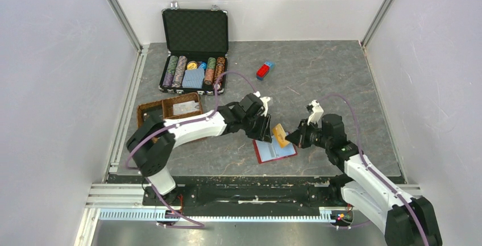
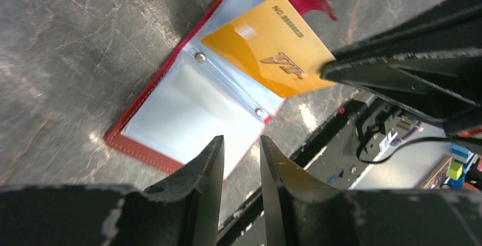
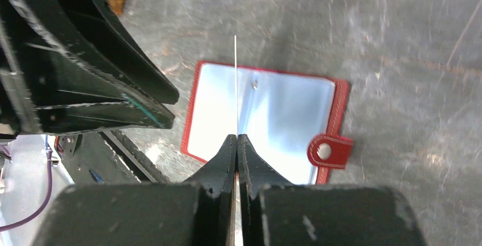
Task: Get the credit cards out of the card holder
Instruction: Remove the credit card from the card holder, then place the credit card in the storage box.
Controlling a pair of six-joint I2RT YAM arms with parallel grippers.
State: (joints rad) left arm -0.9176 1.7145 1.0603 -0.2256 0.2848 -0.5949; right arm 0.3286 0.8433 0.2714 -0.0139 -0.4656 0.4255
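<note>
The dark red card holder (image 1: 267, 156) lies open and flat on the table, its pale plastic sleeves facing up (image 2: 170, 109) (image 3: 284, 107). An orange-gold credit card (image 1: 280, 134) (image 2: 267, 47) is lifted above its right half. My right gripper (image 1: 292, 138) (image 3: 237, 139) is shut on that card, which shows edge-on as a thin white line (image 3: 236, 81) in the right wrist view. My left gripper (image 1: 263, 130) (image 2: 241, 144) hovers over the holder's back-left edge. Its jaws stand a little apart with nothing between them. A red snap tab (image 3: 328, 150) sticks out of the holder's side.
A black case of poker chips (image 1: 194, 53) stands open at the back left. A brown wooden tray (image 1: 170, 112) lies under the left arm. A small red-and-blue block (image 1: 264, 70) sits at the back centre. The table's front edge runs just below the holder.
</note>
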